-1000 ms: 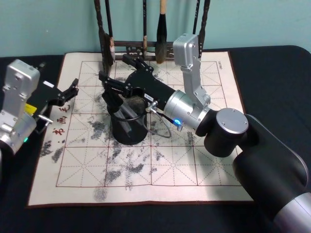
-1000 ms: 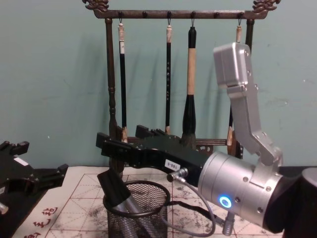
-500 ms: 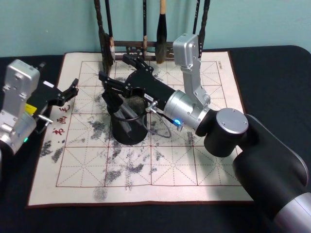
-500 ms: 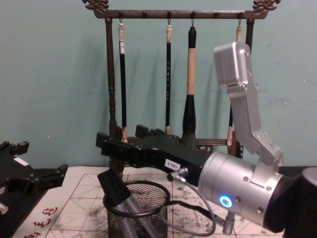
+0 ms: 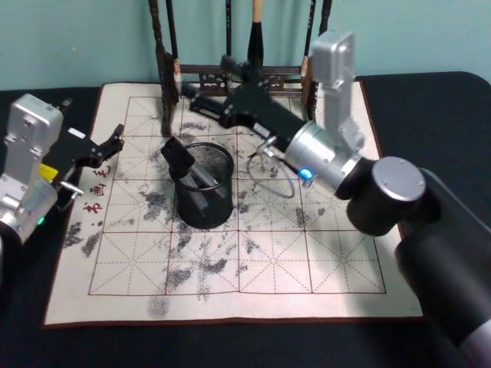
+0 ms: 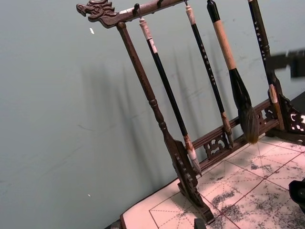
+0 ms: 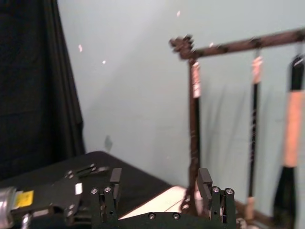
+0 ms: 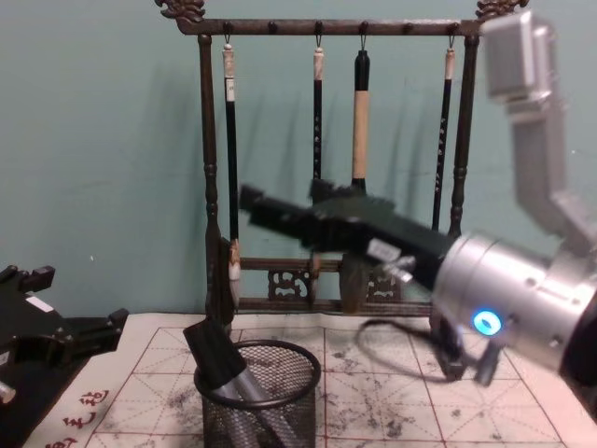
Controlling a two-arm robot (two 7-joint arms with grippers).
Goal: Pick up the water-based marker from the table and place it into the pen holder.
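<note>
The water-based marker (image 5: 182, 162), grey with a black cap, leans inside the pen holder (image 5: 204, 201), a round black mesh cup on the calligraphy mat. The chest view shows the marker (image 8: 220, 361) sticking out over the pen holder's (image 8: 280, 399) left rim. My right gripper (image 5: 209, 86) hovers open and empty above and behind the holder, close to the brush rack; it is also in the chest view (image 8: 284, 201) and its own wrist view (image 7: 159, 187). My left gripper (image 5: 107, 146) rests open at the mat's left edge, apart from the holder.
A tall dark wooden brush rack (image 8: 317, 28) with several hanging brushes stands at the back of the mat, just behind my right gripper. The ink-stained gridded mat (image 5: 307, 261) lies on a black table. The left wrist view shows the rack (image 6: 157, 119).
My right gripper has risen and drawn back from just over the holder toward the brush rack. The marker stays leaning in the holder. The left arm has not moved.
</note>
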